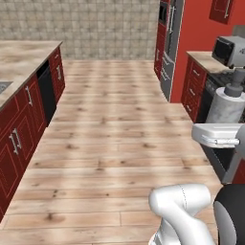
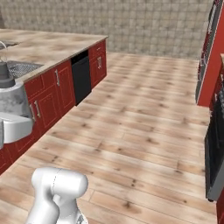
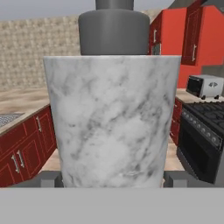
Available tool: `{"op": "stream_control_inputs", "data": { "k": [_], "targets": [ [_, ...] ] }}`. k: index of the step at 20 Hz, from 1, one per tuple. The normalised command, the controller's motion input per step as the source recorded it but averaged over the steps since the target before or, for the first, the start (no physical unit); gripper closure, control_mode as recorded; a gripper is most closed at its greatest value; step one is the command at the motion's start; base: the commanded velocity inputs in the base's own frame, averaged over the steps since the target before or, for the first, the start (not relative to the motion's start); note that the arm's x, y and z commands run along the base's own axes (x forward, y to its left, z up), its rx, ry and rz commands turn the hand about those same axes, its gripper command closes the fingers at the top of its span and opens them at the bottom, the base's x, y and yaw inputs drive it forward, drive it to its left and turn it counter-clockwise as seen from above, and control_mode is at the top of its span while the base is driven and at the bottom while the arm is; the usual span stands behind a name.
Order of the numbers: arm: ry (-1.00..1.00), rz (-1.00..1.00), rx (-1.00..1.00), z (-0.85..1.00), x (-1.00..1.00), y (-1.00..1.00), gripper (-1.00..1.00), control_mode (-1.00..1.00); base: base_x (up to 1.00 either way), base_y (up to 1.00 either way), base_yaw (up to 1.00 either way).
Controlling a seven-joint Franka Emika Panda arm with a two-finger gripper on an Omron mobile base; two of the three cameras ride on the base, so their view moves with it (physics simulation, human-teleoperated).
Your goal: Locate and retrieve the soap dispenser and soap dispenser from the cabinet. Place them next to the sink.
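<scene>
The white-grey marbled soap dispenser (image 3: pixel 113 118) with its dark grey pump stands upright between my fingertips (image 3: pixel 47 178); my gripper (image 3: pixel 112 179) is shut on its base. From the left base view the soap dispenser (image 1: pixel 225 104) rises above my white hand at the right edge, over the gripper (image 1: pixel 224 122). In the right base view the same dispenser (image 2: pixel 11 101) and gripper (image 2: pixel 12 114) are at the left edge, close to the steel sink (image 2: pixel 18 68) set in the beige counter. A corner of the sink (image 1: pixel 3 86) sits far left. A red wall cabinet (image 3: pixel 192 36) hangs shut at the upper right.
Red base units and a black dishwasher (image 2: pixel 81 78) line the left counter (image 1: pixel 21 57). On the right are a black stove (image 3: pixel 202 144), a toaster oven (image 1: pixel 228 49) and a steel fridge (image 1: pixel 170 43). Wooden floor (image 1: pixel 110 143) runs between them to a tiled back wall.
</scene>
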Motion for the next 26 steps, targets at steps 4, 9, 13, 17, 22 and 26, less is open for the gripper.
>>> {"op": "stream_control_inputs", "data": {
  "k": [4, 9, 13, 17, 22, 26],
  "targets": [
    [0.00, 0.00, 0.00, 0.00, 0.00, 0.00, 1.00, 1.00, 0.52, 0.38, -0.02],
    [0.00, 0.00, 0.00, 0.00, 0.00, 0.00, 1.00, 1.00, 0.53, 0.32, 0.00],
    [0.00, 0.00, 0.00, 0.00, 0.00, 0.00, 1.00, 1.00, 0.60, 0.31, 0.00],
    [0.00, 0.00, 0.00, 0.00, 0.00, 0.00, 1.00, 1.00, 0.57, 0.29, 0.00],
    [0.00, 0.00, 0.00, 0.00, 0.00, 0.00, 1.00, 1.00, 0.57, 0.31, 0.00],
    [0.00, 0.00, 0.00, 0.00, 0.00, 0.00, 1.00, 1.00, 0.49, 0.22, 0.04]
  ]
}}
